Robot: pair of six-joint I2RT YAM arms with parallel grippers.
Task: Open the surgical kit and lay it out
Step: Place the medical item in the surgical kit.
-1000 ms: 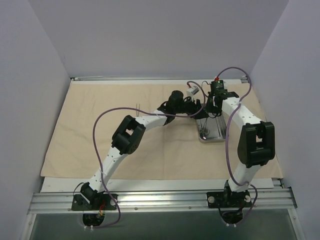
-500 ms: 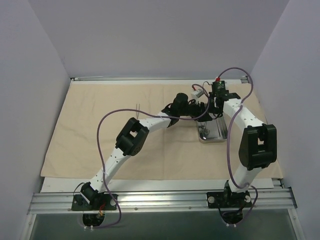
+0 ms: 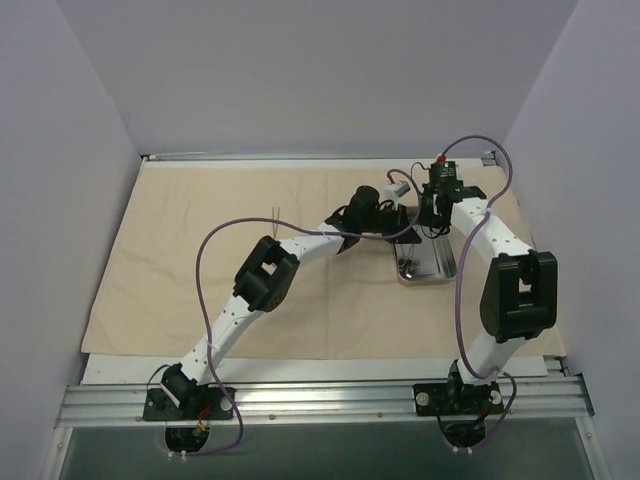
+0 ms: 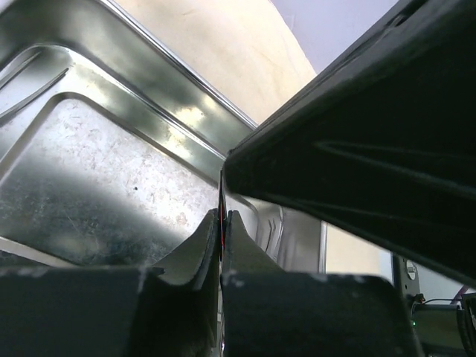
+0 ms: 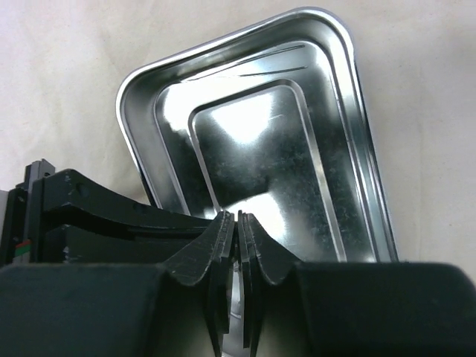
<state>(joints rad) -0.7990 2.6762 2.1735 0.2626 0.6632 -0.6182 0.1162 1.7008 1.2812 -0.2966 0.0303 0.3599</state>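
The beige cloth wrap [image 3: 200,260] lies spread flat over the table. The steel tray [image 3: 435,265] rests on its right part, shiny and open side up [image 5: 260,141]. My two grippers meet just above the tray's far end. My left gripper [image 3: 405,222] is shut [image 4: 222,214], with a thin dark edge of a metal instrument [image 4: 222,195] pinched between its pads and running up to the right gripper's black body. My right gripper [image 3: 428,215] is shut too [image 5: 239,216], a thin metal piece showing between its fingers. A second thin instrument [image 3: 275,213] lies on the cloth, left of centre.
Purple cables [image 3: 205,255] loop off both arms over the cloth. A metal rail [image 3: 320,400] runs along the near edge by the arm bases. Lavender walls close in on the left, back and right.
My left arm has reached further right to the right gripper, and its jaws have gone from open to shut. The instrument seen dangling over the tray no longer hangs free. The right arm barely moved.
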